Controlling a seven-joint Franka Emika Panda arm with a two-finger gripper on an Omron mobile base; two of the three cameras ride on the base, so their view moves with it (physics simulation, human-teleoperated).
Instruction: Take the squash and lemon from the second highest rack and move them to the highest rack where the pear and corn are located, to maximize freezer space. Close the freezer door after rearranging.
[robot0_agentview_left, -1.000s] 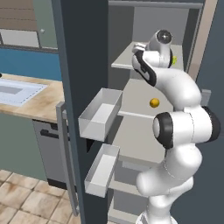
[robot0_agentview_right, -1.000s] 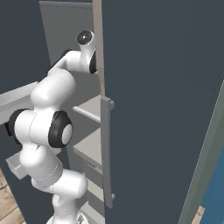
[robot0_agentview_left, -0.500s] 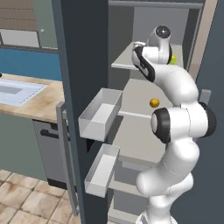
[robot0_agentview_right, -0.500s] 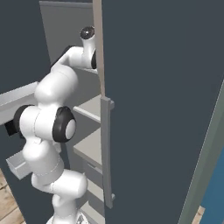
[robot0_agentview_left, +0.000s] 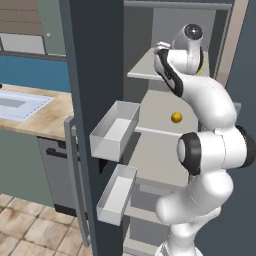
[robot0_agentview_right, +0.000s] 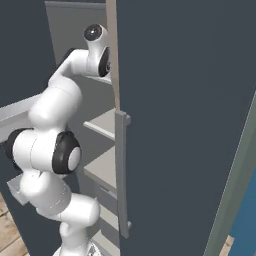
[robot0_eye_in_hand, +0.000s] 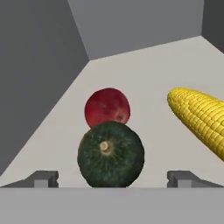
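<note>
One item done: squash (robot0_eye_in_hand: 111, 154) sits on top rack (robot0_eye_in_hand: 153, 83) touching pear (robot0_eye_in_hand: 107, 107), corn (robot0_eye_in_hand: 199, 116) beside. Tool (robot0_eye_in_hand: 112, 178) wide open, empty. Next, judged: withdraw, fetch lemon (robot0_agentview_left: 176, 117) below.

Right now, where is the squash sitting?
In the hand view, the dark green squash sits on the shelf between the open tool tips, just in front of the red pear, with the corn to its right.

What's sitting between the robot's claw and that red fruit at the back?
The dark green squash. In the hand view it sits between the open claw tips, with the red pear just behind it, seemingly touching.
</note>
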